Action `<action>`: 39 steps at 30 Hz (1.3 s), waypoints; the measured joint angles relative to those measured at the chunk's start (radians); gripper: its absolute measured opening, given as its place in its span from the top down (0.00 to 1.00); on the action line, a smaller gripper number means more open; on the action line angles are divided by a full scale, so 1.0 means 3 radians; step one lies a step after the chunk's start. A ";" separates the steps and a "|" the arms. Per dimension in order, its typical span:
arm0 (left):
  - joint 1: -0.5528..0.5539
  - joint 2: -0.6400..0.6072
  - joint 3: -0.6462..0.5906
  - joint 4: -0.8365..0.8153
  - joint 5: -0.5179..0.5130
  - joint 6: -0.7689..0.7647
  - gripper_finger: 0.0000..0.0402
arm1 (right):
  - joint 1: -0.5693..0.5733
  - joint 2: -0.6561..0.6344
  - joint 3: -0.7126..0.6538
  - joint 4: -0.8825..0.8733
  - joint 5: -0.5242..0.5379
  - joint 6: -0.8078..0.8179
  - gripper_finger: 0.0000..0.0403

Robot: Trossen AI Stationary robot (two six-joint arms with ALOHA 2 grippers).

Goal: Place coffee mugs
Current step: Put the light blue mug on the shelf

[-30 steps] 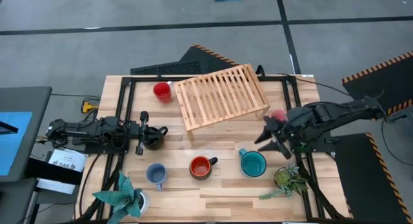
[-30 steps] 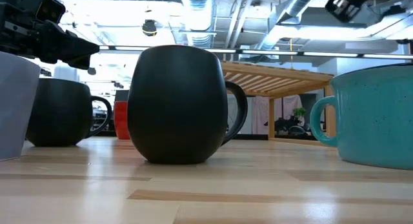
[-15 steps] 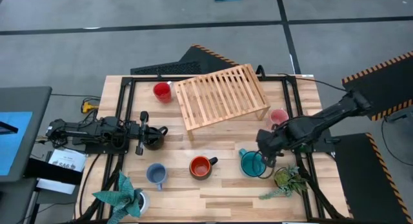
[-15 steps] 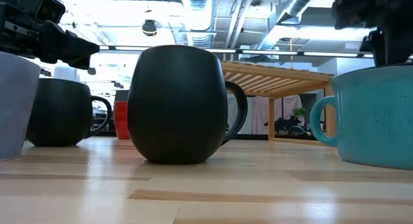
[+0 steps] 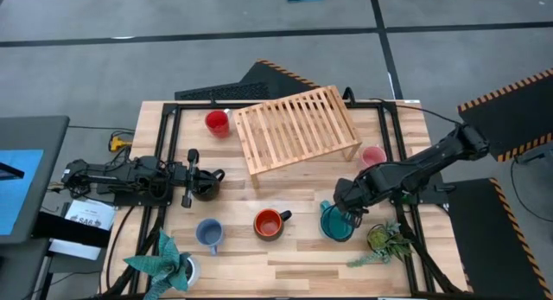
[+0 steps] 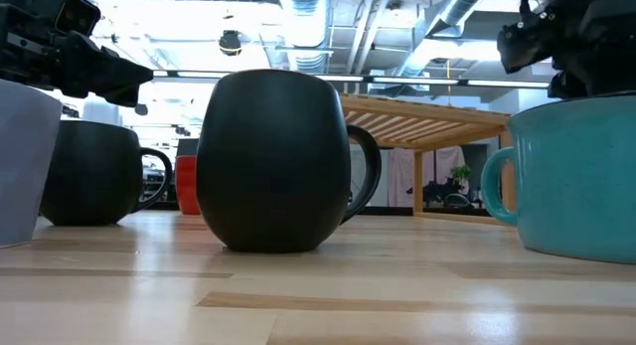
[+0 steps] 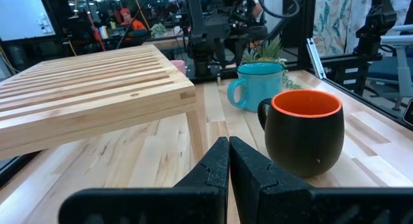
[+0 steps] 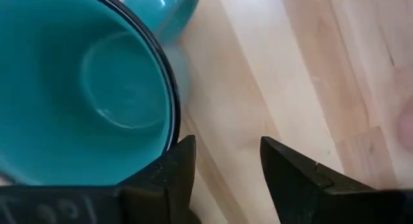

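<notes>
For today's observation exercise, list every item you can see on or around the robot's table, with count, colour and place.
Mugs: six. Red beside the rack's far-left corner; black left; light blue, orange-red and teal in the near row; pink right.
Slatted rack: one, pale wood, far centre.
Potted plants: two, green, near-left and near-right corners.
Table: one, light wood.
Left gripper: shut, by the black mug.
Right gripper: open over the teal mug's rim.

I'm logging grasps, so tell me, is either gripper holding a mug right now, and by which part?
No. The right gripper is open just above the teal mug, fingers beside its rim, not closed on it. The left gripper is shut on nothing.
</notes>
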 joint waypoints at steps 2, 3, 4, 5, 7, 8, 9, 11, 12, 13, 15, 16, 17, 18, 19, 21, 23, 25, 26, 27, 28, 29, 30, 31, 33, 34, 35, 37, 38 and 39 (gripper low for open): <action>0.0000 0.0000 0.0001 0.0000 0.0001 0.0000 1.00 | 0.0000 -0.0036 0.0097 -0.0046 0.0000 0.0000 0.52; 0.0000 0.0000 0.0001 0.0000 0.0001 0.0000 1.00 | 0.0000 -0.0065 0.0137 -0.0063 0.0002 0.0000 0.52; -0.0001 0.0000 0.0000 0.0000 0.0001 0.0000 1.00 | 0.0004 -0.0096 0.0188 -0.0084 0.0003 -0.0001 0.52; 0.0000 0.0000 0.0001 0.0001 0.0001 0.0000 1.00 | 0.0017 -0.0127 0.0246 -0.0081 0.0016 -0.0001 0.53; 0.0000 0.0000 0.0001 -0.0001 0.0001 0.0000 1.00 | 0.0064 -0.0188 0.0302 -0.0002 0.0131 0.0011 0.53; 0.0000 0.0000 0.0001 0.0001 0.0001 0.0000 1.00 | 0.0093 -0.0208 0.0303 0.0055 0.0172 0.0044 0.53; 0.0000 0.0000 0.0001 0.0001 0.0000 0.0000 1.00 | 0.0114 -0.0211 0.0302 0.0123 0.0170 0.0068 0.54; 0.0000 0.0000 0.0001 0.0000 0.0001 0.0000 1.00 | 0.0157 -0.0182 0.0304 0.0205 0.0168 0.0129 0.54; 0.0000 0.0000 0.0001 0.0001 0.0001 0.0000 1.00 | 0.0180 -0.0154 0.0304 0.0189 0.0170 0.0175 0.54; 0.0000 0.0000 0.0001 0.0001 0.0001 0.0000 1.00 | 0.0199 -0.0115 0.0304 0.0166 0.0171 0.0211 0.54; 0.0000 0.0000 0.0001 0.0000 0.0001 0.0000 1.00 | 0.0220 -0.0018 0.0302 0.0154 0.0170 0.0265 0.54; 0.0000 0.0000 0.0000 0.0001 0.0001 0.0000 1.00 | 0.0231 0.0030 0.0302 0.0152 0.0170 0.0276 0.54; 0.0000 0.0000 0.0001 0.0001 0.0001 0.0000 1.00 | 0.0237 0.0074 0.0302 0.0153 0.0170 0.0276 0.54; 0.0000 0.0000 0.0000 0.0001 0.0001 0.0000 1.00 | 0.0237 0.0124 0.0302 0.0157 0.0170 0.0276 0.54; 0.0000 0.0001 0.0000 0.0000 0.0001 0.0000 1.00 | 0.0232 0.0181 0.0302 0.0154 0.0169 0.0277 0.54; 0.0000 0.0000 0.0001 0.0001 0.0001 0.0000 1.00 | 0.0226 0.0289 0.0302 0.0147 0.0167 0.0278 0.54; -0.0001 0.0000 0.0001 0.0000 0.0001 0.0000 1.00 | 0.0225 0.0391 0.0302 0.0146 0.0164 0.0278 0.54; 0.0000 0.0000 0.0000 0.0000 0.0000 0.0000 1.00 | 0.0225 0.0504 0.0302 0.0145 0.0152 0.0272 0.54; 0.0000 0.0000 0.0001 0.0000 0.0001 0.0000 1.00 | 0.0225 0.0557 0.0301 0.0145 0.0129 0.0257 0.54; 0.0000 0.0000 0.0000 0.0001 0.0001 0.0000 1.00 | 0.0225 0.0603 0.0301 0.0146 0.0098 0.0224 0.54; 0.0000 0.0000 0.0001 0.0000 0.0000 0.0000 1.00 | 0.0225 0.0649 0.0301 0.0148 0.0072 0.0198 0.54; 0.0000 0.0000 0.0000 0.0001 0.0001 0.0000 1.00 | 0.0225 0.0697 0.0301 0.0152 0.0046 0.0175 0.54; 0.0000 0.0001 0.0000 0.0001 0.0001 0.0000 1.00 | 0.0225 0.0744 0.0301 0.0149 0.0022 0.0149 0.54; 0.0000 0.0000 0.0001 0.0001 0.0001 0.0000 1.00 | 0.0225 0.0781 0.0301 0.0153 0.0015 0.0113 0.54; 0.0000 0.0000 0.0000 0.0000 0.0000 0.0000 1.00 | 0.0225 0.0843 0.0301 0.0166 0.0011 0.0043 0.54; 0.0000 0.0000 0.0000 0.0001 0.0001 0.0000 1.00 | 0.0224 0.0865 0.0301 0.0167 0.0009 0.0022 0.54; 0.0000 0.0000 0.0000 0.0000 0.0001 0.0000 1.00 | 0.0224 0.0886 0.0301 0.0164 0.0004 -0.0007 0.55; 0.0000 0.0000 0.0001 0.0001 0.0001 0.0000 1.00 | 0.0218 0.0910 0.0302 0.0156 0.0002 -0.0078 0.59; 0.0000 0.0000 0.0000 0.0000 0.0001 0.0000 1.00 | 0.0214 0.0907 0.0302 0.0153 -0.0011 -0.0112 0.63; 0.0000 0.0000 0.0001 0.0000 0.0001 0.0000 1.00 | 0.0206 0.0892 0.0303 0.0158 -0.0027 -0.0134 0.68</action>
